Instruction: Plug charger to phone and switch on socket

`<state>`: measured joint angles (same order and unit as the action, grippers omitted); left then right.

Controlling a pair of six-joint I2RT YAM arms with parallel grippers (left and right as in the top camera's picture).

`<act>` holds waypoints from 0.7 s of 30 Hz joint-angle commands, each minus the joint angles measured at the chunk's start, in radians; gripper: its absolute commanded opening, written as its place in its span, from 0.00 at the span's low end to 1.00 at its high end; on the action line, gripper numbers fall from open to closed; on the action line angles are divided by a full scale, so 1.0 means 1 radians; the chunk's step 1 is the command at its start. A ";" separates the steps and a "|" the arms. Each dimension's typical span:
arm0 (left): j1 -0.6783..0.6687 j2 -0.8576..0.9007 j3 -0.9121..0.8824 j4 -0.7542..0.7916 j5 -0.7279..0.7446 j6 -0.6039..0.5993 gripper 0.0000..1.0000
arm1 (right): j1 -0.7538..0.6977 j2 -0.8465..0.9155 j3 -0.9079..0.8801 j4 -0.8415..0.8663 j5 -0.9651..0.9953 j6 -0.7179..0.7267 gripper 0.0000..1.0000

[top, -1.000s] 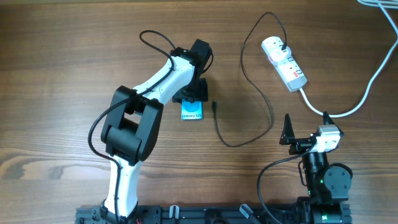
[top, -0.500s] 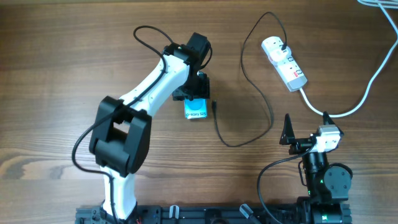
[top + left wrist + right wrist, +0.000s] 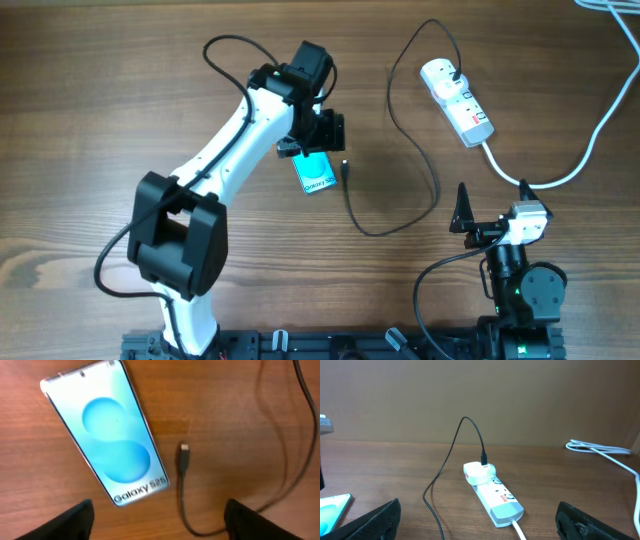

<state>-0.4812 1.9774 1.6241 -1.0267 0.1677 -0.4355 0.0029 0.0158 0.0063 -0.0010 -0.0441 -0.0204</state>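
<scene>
My left gripper [image 3: 159, 512] hangs over the table [image 3: 100, 100], fingers spread wide with nothing between them. The Galaxy phone [image 3: 105, 435] lies flat on the wood just ahead of it, screen lit and set at a slant. The charger's plug tip [image 3: 184, 455] rests just beside the phone's lower corner, not touching it. The black cable [image 3: 180, 497] loops away to a white adapter [image 3: 479, 472] seated in the far end of the power strip [image 3: 495, 497]. My right gripper [image 3: 477, 510] sits well back, likewise spread and empty, facing the strip.
</scene>
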 commanded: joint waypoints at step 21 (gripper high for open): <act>-0.013 0.179 -0.049 0.131 -0.241 -0.306 1.00 | -0.004 -0.005 -0.001 0.002 0.002 0.013 1.00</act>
<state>-0.4843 2.1292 1.5810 -0.9077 -0.0555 -0.7212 0.0032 0.0158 0.0063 -0.0010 -0.0441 -0.0204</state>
